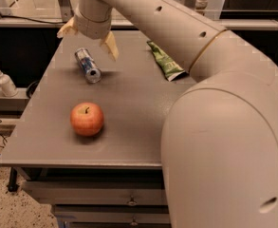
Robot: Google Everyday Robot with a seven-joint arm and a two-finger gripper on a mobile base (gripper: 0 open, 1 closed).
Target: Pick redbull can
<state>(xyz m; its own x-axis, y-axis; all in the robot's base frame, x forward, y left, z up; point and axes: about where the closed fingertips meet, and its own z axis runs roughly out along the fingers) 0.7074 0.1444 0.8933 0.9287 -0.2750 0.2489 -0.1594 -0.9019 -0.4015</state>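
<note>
The redbull can [87, 65] lies on its side on the grey table [129, 108], at the back left, its silver end toward me. My gripper [88, 38] hangs just above and behind the can, its two tan fingers spread wide apart, one finger [111, 45] to the can's right and the other [66, 28] at the left. It is open and holds nothing. The can is not touched.
A red apple [87, 119] sits on the table nearer the front left. A green snack bag [165, 62] lies at the back right, partly hidden by my arm [209, 108]. A white bottle [4, 82] stands on a ledge left of the table.
</note>
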